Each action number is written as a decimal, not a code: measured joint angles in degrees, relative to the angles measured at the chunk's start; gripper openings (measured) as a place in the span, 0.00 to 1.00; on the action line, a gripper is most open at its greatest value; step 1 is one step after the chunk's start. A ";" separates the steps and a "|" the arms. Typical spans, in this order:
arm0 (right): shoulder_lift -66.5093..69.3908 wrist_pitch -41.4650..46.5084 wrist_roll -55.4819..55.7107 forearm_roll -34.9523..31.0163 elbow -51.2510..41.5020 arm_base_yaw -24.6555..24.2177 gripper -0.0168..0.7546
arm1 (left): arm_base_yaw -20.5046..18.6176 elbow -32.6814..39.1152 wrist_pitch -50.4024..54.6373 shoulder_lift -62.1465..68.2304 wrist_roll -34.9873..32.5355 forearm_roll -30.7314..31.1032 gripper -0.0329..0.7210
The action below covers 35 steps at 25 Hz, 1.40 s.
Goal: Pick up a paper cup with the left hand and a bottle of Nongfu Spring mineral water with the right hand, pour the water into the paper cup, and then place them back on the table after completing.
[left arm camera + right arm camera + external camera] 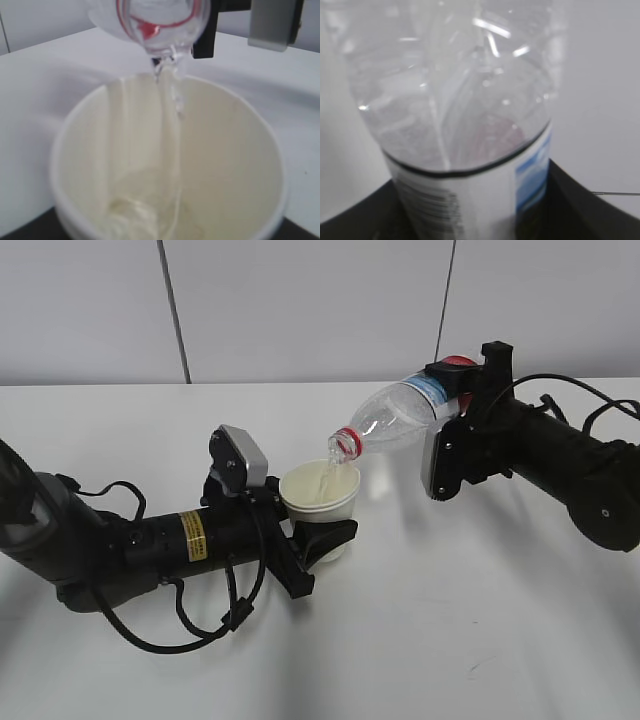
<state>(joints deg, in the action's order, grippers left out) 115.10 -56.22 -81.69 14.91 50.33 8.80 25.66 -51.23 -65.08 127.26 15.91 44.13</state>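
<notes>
My left gripper is shut on a white paper cup and holds it upright just above the table. My right gripper is shut on a clear Nongfu Spring bottle with a white, blue and red label, tilted mouth down to the left. Its red-ringed mouth is over the cup's rim. A thin stream of water falls from the bottle mouth into the cup and pools at the bottom. The right wrist view shows the bottle close up between dark fingers.
The white table runs to a grey panelled wall behind. Black cables loop beside the left arm. A small dark scuff marks the table at the front right.
</notes>
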 joint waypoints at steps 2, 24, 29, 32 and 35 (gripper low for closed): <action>0.00 0.00 -0.11 0.00 0.00 0.00 0.56 | 0.00 0.00 0.00 0.00 0.00 0.00 0.56; 0.00 0.00 2.06 -0.10 0.00 0.00 0.56 | 0.00 0.00 0.27 0.00 0.00 0.17 0.56; 0.00 -0.02 5.30 -0.10 0.00 0.11 0.56 | 0.00 0.00 0.43 0.00 0.00 0.17 0.56; 0.00 -0.02 5.98 -0.10 0.00 0.18 0.56 | 0.00 0.00 0.42 0.00 0.00 0.17 0.56; 0.00 -0.02 6.32 -0.21 0.00 0.18 0.56 | 0.00 0.00 0.42 0.00 0.00 0.17 0.56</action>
<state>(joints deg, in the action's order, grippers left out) 115.10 -56.25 -75.36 14.70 50.33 8.98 25.66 -51.23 -64.65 127.26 15.91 44.30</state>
